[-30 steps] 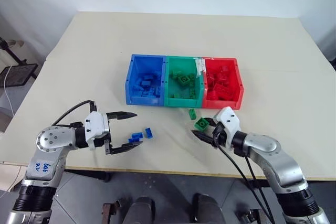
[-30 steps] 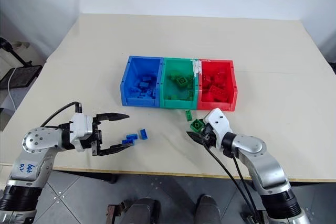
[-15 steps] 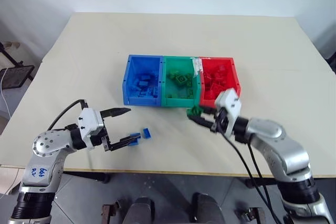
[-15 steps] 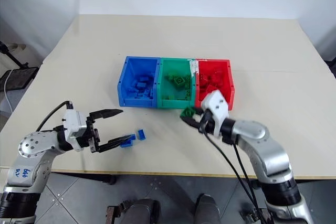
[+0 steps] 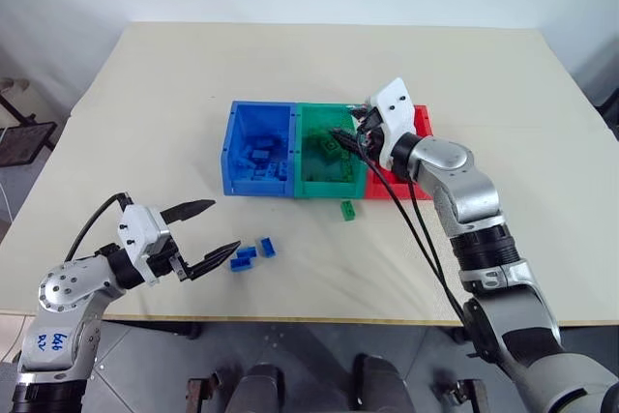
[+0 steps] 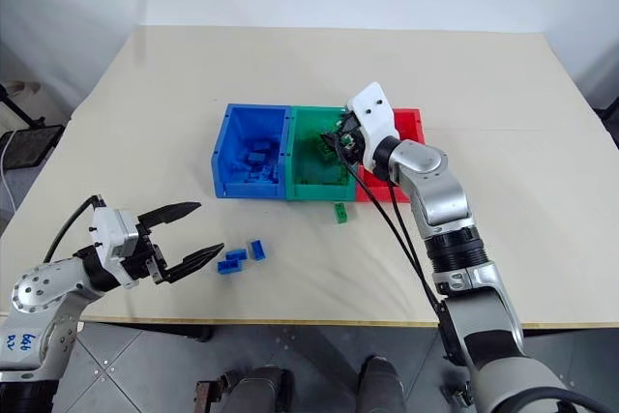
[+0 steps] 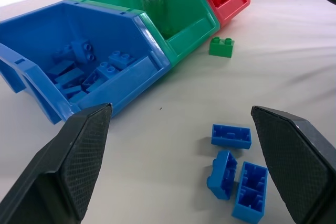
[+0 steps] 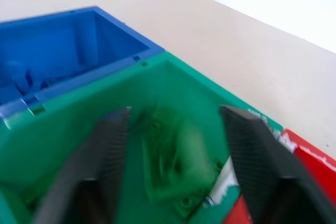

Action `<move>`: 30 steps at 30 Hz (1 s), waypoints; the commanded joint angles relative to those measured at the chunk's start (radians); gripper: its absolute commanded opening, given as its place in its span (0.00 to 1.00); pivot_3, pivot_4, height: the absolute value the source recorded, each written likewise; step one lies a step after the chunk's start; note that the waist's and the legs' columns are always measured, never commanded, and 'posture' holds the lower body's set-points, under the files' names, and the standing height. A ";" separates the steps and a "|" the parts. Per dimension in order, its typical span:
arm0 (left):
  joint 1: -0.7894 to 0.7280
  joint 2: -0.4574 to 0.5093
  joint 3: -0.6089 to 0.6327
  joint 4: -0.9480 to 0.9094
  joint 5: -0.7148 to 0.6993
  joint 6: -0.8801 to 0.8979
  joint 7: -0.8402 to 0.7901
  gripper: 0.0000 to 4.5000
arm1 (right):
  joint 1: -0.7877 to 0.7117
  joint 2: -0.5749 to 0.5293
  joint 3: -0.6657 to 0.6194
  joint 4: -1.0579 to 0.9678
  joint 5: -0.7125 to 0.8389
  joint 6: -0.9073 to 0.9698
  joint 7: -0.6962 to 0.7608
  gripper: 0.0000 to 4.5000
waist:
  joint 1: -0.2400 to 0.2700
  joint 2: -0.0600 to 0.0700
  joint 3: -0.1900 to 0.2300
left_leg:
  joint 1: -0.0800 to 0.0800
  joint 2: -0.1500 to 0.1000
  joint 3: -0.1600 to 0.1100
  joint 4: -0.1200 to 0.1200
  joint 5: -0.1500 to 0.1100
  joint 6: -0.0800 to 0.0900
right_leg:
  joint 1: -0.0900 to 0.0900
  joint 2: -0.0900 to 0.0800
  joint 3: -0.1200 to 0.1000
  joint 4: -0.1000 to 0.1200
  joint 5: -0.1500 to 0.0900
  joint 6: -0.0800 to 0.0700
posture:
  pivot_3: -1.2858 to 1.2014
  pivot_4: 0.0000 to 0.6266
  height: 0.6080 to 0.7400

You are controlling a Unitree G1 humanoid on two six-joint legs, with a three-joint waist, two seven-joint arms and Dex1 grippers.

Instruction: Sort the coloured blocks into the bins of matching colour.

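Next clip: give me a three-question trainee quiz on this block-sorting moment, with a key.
1. True or false: the right end effector is over the green bin.
2. How many blue blocks lie loose on the table by the left end effector?
3. Multiple choice: the loose green block on the table lies
A. inside the red bin
B. on the table just in front of the bins
C. between the left end effector's fingers

Key:
1. True; its fingers stand apart above that bin.
2. Three, close together.
3. B
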 commanded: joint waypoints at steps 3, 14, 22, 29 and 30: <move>-0.003 0.015 0.026 -0.017 -0.008 -0.011 -0.004 1.00 | 0.012 -0.020 -0.027 -0.080 0.021 -0.037 0.060 1.00 | 0.000 0.000 0.000 | 0.000 0.000 0.000 0.000 0.000 0.000 | 0.000 0.000 0.000 0.000 0.000 0.000 | 0.52 0.24 1.00; -0.109 0.016 -0.064 0.099 0.011 -0.060 -0.124 1.00 | 0.696 -0.350 -0.393 -0.561 0.286 -0.154 0.389 1.00 | 0.037 0.000 0.000 | -0.001 -0.001 0.004 0.001 -0.001 0.001 | 0.001 0.000 0.000 -0.003 0.000 0.000 | 0.52 0.24 1.00; -0.214 0.008 -0.161 0.175 0.045 -0.100 -0.208 1.00 | 1.069 -0.360 -0.585 -0.601 0.272 -0.243 0.402 1.00 | 0.038 0.000 0.000 | 0.003 0.002 0.008 0.002 -0.001 0.001 | 0.003 0.001 0.001 -0.002 0.001 -0.002 | 0.52 0.24 1.00; -0.263 -0.001 -0.188 0.191 0.029 -0.095 -0.243 1.00 | 1.141 -0.378 -0.536 -0.678 0.293 -0.180 0.385 1.00 | 0.034 0.000 0.000 | 0.003 0.002 0.008 0.002 -0.001 0.001 | 0.003 0.001 0.000 -0.002 0.001 -0.002 | 0.52 0.24 1.00; -0.267 -0.001 -0.188 0.197 0.033 -0.101 -0.243 1.00 | 1.135 -0.376 -0.529 -0.689 0.297 -0.173 0.382 1.00 | 0.033 0.000 0.000 | 0.003 0.002 0.008 0.002 -0.001 0.001 | 0.002 0.001 0.000 -0.002 0.001 -0.002 | 0.52 0.24 1.00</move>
